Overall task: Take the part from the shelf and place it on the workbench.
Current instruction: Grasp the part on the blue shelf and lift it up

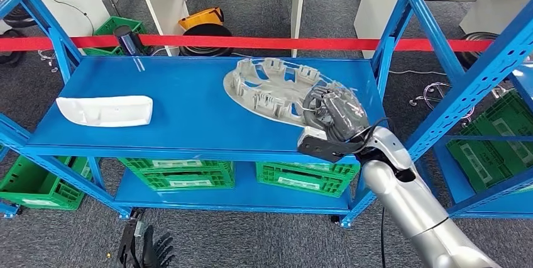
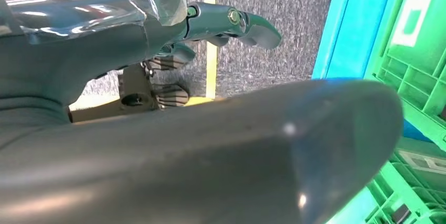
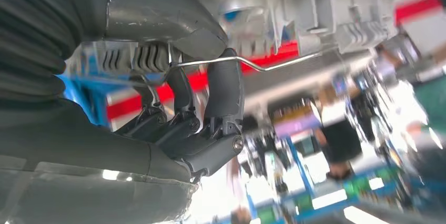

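A grey ring-shaped ribbed part [image 1: 270, 85] is held up above the blue shelf [image 1: 188, 92], toward its right side. My right hand [image 1: 336, 114] grips the part's near right rim. In the right wrist view the dark fingers [image 3: 223, 92] curl over the edge of the part [image 3: 294, 8] with the thumb on the other face. A white curved part [image 1: 105, 111] lies at the shelf's left. My left hand [image 1: 146, 249] hangs low by the floor with nothing in it, and its fingers [image 2: 231, 21] are loosely apart.
Blue uprights [image 1: 402, 22] frame the shelf on both sides, with a diagonal brace close to my right arm. Green crates [image 1: 302, 177] sit on the lower level. Red tape [image 1: 251, 43] runs behind the shelf. A black object [image 1: 129, 41] stands at the back left.
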{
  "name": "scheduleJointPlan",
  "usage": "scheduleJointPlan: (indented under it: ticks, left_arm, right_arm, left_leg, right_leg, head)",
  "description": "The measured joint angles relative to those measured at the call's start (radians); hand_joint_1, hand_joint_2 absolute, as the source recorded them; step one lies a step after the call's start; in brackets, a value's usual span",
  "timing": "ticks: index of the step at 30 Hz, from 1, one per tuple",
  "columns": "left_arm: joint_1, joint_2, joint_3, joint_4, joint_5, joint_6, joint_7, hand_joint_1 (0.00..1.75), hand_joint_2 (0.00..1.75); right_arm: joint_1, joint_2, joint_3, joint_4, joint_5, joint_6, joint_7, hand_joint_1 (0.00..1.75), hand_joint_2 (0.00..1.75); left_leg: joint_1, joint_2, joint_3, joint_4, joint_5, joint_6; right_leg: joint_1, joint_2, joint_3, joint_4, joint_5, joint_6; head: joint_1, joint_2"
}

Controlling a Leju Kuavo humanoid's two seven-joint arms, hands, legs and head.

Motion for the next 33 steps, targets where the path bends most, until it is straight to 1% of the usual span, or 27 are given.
scheduleJointPlan:
  ticks: [1, 2, 4, 5, 6, 7, 8, 9, 10, 11, 13, 14, 15, 17, 18, 19, 20, 21, 22, 23, 25, 26, 27, 29, 31, 32, 33]
  left_arm:
    - [-0.002, -0.001, 0.000, -0.001, 0.001, 0.001, -0.003, 0.00, 0.00]
    - [-0.004, -0.002, 0.000, -0.001, 0.002, 0.002, -0.006, 0.00, 0.00]
    - [-0.008, -0.005, 0.000, -0.002, 0.002, 0.003, -0.012, 0.00, 0.00]
    - [-0.008, -0.006, 0.000, -0.002, 0.002, 0.004, -0.014, 0.00, 0.00]
    - [-0.008, -0.007, 0.000, -0.002, 0.002, 0.004, -0.015, 0.00, 0.00]
    - [-0.009, -0.007, 0.000, -0.002, 0.002, 0.004, -0.016, 0.00, 0.00]
    - [-0.009, -0.008, 0.000, -0.002, 0.001, 0.005, -0.017, 0.00, 0.00]
    - [-0.010, -0.009, 0.000, -0.002, 0.001, 0.005, -0.019, 0.00, 0.00]
    - [-0.011, -0.010, 0.000, -0.002, 0.000, 0.005, -0.021, 0.00, 0.00]
    - [-0.012, -0.010, 0.000, -0.002, -0.002, 0.005, -0.023, 0.00, 0.00]
    - [-0.014, -0.010, 0.000, -0.002, -0.007, 0.004, -0.027, 0.00, 0.00]
    - [-0.015, -0.010, 0.000, -0.002, -0.009, 0.004, -0.028, 0.00, 0.00]
    - [-0.016, -0.011, -0.001, -0.003, -0.011, 0.005, -0.029, 0.00, 0.00]
    - [-0.019, -0.010, -0.001, -0.004, -0.014, 0.006, -0.030, 0.00, 0.00]
    - [-0.020, -0.009, -0.001, -0.005, -0.015, 0.007, -0.031, 0.00, 0.00]
    - [-0.020, -0.008, -0.001, -0.005, -0.016, 0.009, -0.031, 0.00, 0.00]
    - [-0.021, -0.007, -0.001, -0.005, -0.016, 0.010, -0.031, 0.00, 0.00]
    - [-0.021, -0.007, -0.001, -0.005, -0.017, 0.011, -0.031, 0.00, 0.00]
    - [-0.021, -0.006, -0.001, -0.005, -0.018, 0.011, -0.031, 0.00, 0.00]
    - [-0.021, -0.006, -0.001, -0.005, -0.018, 0.011, -0.031, 0.00, 0.00]
    - [-0.023, -0.004, -0.001, -0.005, -0.022, 0.012, -0.031, 0.00, 0.00]
    - [-0.025, -0.002, -0.001, -0.005, -0.024, 0.012, -0.031, 0.00, 0.00]
    - [-0.027, -0.001, -0.001, -0.006, -0.026, 0.012, -0.031, 0.00, 0.00]
    - [-0.030, 0.001, -0.002, -0.006, -0.029, 0.013, -0.030, 0.00, 0.00]
    - [-0.031, 0.001, -0.002, -0.007, -0.033, 0.012, -0.030, 0.00, 0.00]
    - [-0.032, 0.000, -0.002, -0.007, -0.035, 0.012, -0.030, 0.00, 0.00]
    - [-0.032, -0.001, -0.002, -0.007, -0.036, 0.012, -0.029, 0.00, 0.00]
  right_arm:
    - [0.001, -0.001, 0.005, 0.019, -0.005, 0.003, -0.001, 1.75, 1.75]
    - [0.003, -0.003, 0.010, 0.041, -0.010, 0.006, -0.002, 1.75, 1.75]
    - [0.008, -0.007, 0.022, 0.092, -0.019, 0.012, -0.003, 1.75, 1.75]
    - [0.013, -0.009, 0.029, 0.117, -0.023, 0.015, -0.003, 1.75, 1.75]
    - [0.019, -0.011, 0.035, 0.141, -0.027, 0.018, -0.004, 1.75, 1.75]
    - [0.023, -0.012, 0.041, 0.161, -0.032, 0.022, -0.004, 1.75, 1.75]
    - [0.026, -0.013, 0.046, 0.177, -0.038, 0.025, -0.004, 1.75, 1.75]
    - [0.027, -0.013, 0.049, 0.191, -0.044, 0.029, -0.003, 1.75, 1.75]
    - [0.026, -0.013, 0.052, 0.205, -0.051, 0.035, -0.003, 1.75, 1.75]
    - [0.026, -0.014, 0.054, 0.218, -0.057, 0.043, -0.003, 1.75, 1.75]
    - [0.026, -0.013, 0.058, 0.248, -0.070, 0.062, -0.001, 1.75, 1.75]
    - [0.026, -0.012, 0.059, 0.265, -0.078, 0.072, 0.000, 1.66, 1.75]
    - [0.025, -0.010, 0.060, 0.281, -0.083, 0.080, 0.000, 1.48, 1.75]
    - [0.021, -0.005, 0.060, 0.313, -0.093, 0.091, 0.001, 0.61, 1.75]
    - [0.018, -0.001, 0.060, 0.328, -0.096, 0.094, 0.001, 0.26, 1.75]
    - [0.014, 0.002, 0.061, 0.345, -0.099, 0.096, 0.001, 0.00, 1.75]
    - [0.009, 0.006, 0.061, 0.362, -0.103, 0.098, 0.003, 0.00, 1.75]
    - [0.004, 0.011, 0.061, 0.379, -0.105, 0.100, 0.005, 0.00, 1.75]
    - [-0.001, 0.014, 0.061, 0.394, -0.108, 0.100, 0.006, 0.00, 1.75]
    - [-0.006, 0.018, 0.061, 0.408, -0.111, 0.101, 0.007, 0.00, 1.75]
    - [-0.016, 0.024, 0.062, 0.432, -0.114, 0.102, 0.009, 0.00, 1.75]
    - [-0.021, 0.026, 0.061, 0.443, -0.115, 0.102, 0.010, 0.00, 1.75]
    - [-0.025, 0.028, 0.061, 0.454, -0.116, 0.102, 0.010, 0.00, 1.75]
    - [-0.034, 0.029, 0.059, 0.473, -0.118, 0.102, 0.011, 0.00, 1.75]
    - [-0.039, 0.029, 0.057, 0.489, -0.120, 0.101, 0.012, 0.00, 1.75]
    - [-0.041, 0.029, 0.056, 0.497, -0.120, 0.101, 0.012, 0.00, 1.75]
    - [-0.041, 0.029, 0.056, 0.504, -0.120, 0.101, 0.012, 0.00, 1.75]
  left_leg:
    - [0.003, 0.000, 0.005, -0.009, 0.006, 0.003]
    - [0.006, 0.000, 0.009, -0.018, 0.011, 0.006]
    - [0.006, -0.001, 0.010, -0.020, 0.013, 0.009]
    - [0.006, -0.002, 0.009, -0.020, 0.013, 0.008]
    - [0.007, -0.002, 0.009, -0.019, 0.013, 0.008]
    - [0.007, -0.003, 0.009, -0.018, 0.013, 0.007]
    - [0.007, -0.004, 0.009, -0.016, 0.011, 0.004]
    - [0.008, -0.004, 0.009, -0.011, 0.008, 0.000]
    - [0.007, -0.005, 0.007, -0.006, 0.005, -0.006]
    - [0.005, -0.005, 0.005, -0.001, 0.001, -0.012]
    - [0.004, -0.005, 0.002, 0.003, -0.002, -0.024]
    - [0.006, -0.005, 0.001, 0.004, -0.002, -0.029]
    - [0.008, -0.005, -0.002, 0.007, -0.006, -0.035]
    - [0.011, -0.004, -0.026, 0.058, -0.039, -0.045]
    - [0.012, -0.003, -0.051, 0.114, -0.070, -0.049]
    - [0.012, -0.003, -0.083, 0.184, -0.102, -0.052]
    - [0.012, -0.002, -0.114, 0.250, -0.127, -0.054]
    - [0.012, -0.002, -0.134, 0.291, -0.136, -0.053]
    - [0.012, -0.002, -0.138, 0.296, -0.127, -0.051]
    - [0.012, -0.002, -0.120, 0.259, -0.101, -0.047]
    - [0.009, -0.002, -0.046, 0.118, -0.040, -0.034]
    - [0.007, -0.002, -0.016, 0.059, -0.023, -0.028]
    - [0.004, -0.001, 0.001, 0.025, -0.018, -0.024]
    - [-0.001, 0.000, 0.007, 0.011, -0.019, -0.017]
    - [0.003, 0.003, 0.018, -0.004, -0.008, -0.007]
    - [0.006, 0.004, 0.023, -0.011, -0.002, -0.001]
    - [0.009, 0.006, 0.026, -0.017, 0.004, 0.002]
  right_leg:
    - [0.000, 0.000, -0.010, 0.019, -0.011, 0.002]
    - [-0.001, -0.001, -0.030, 0.061, -0.030, 0.001]
    - [-0.007, -0.001, -0.092, 0.191, -0.080, 0.000]
    - [-0.010, -0.001, -0.121, 0.248, -0.097, 0.004]
    - [-0.014, -0.001, -0.134, 0.273, -0.102, 0.011]
    - [-0.017, -0.001, -0.128, 0.259, -0.091, 0.021]
    - [-0.021, -0.002, -0.100, 0.203, -0.067, 0.032]
    - [-0.024, -0.004, -0.061, 0.126, -0.042, 0.041]
    - [-0.023, -0.005, -0.025, 0.061, -0.021, 0.044]
    - [-0.022, -0.005, -0.001, 0.017, -0.008, 0.041]
    - [-0.015, -0.004, 0.010, 0.001, -0.004, 0.025]
    - [-0.016, -0.003, 0.009, -0.001, -0.003, 0.016]
    - [-0.018, -0.003, 0.009, -0.002, -0.002, 0.011]
    - [-0.022, -0.003, 0.012, -0.004, 0.000, -0.002]
    - [-0.022, -0.003, 0.013, -0.005, 0.000, -0.006]
    - [-0.021, -0.003, 0.013, -0.005, 0.000, -0.010]
    - [-0.019, -0.003, 0.013, -0.004, -0.001, -0.012]
    - [-0.017, -0.002, 0.014, -0.004, -0.001, -0.013]
    - [-0.015, -0.001, 0.016, -0.004, -0.001, -0.013]
    - [-0.013, 0.000, 0.018, -0.004, -0.001, -0.013]
    - [-0.010, 0.003, 0.022, -0.005, -0.001, -0.013]
    - [-0.007, 0.005, 0.022, -0.004, -0.002, -0.012]
    - [-0.005, 0.006, 0.021, -0.004, -0.001, -0.009]
    - [-0.004, 0.006, 0.021, -0.008, 0.001, -0.001]
    - [-0.004, 0.005, 0.017, 0.000, -0.004, 0.006]
    - [-0.004, 0.005, 0.005, 0.026, -0.019, 0.006]
    - [-0.005, 0.005, -0.018, 0.075, -0.042, 0.004]
  head:
    - [0.000, 0.000]
    - [0.001, 0.000]
    - [0.001, 0.000]
    - [0.001, 0.000]
    - [0.001, 0.000]
    - [0.001, 0.000]
    - [0.001, 0.000]
    - [0.001, 0.000]
    - [0.001, 0.000]
    - [0.001, 0.000]
    - [0.000, 0.000]
    - [0.000, 0.000]
    - [0.000, 0.000]
    - [-0.001, 0.000]
    - [-0.001, 0.000]
    - [-0.001, 0.000]
    - [-0.001, 0.000]
    - [-0.001, 0.000]
    - [-0.001, 0.000]
    - [-0.001, 0.000]
    - [-0.001, 0.000]
    - [0.000, 0.000]
    - [0.000, 0.000]
    - [-0.001, 0.000]
    - [0.000, 0.000]
    - [0.001, 0.000]
    - [0.001, 0.000]
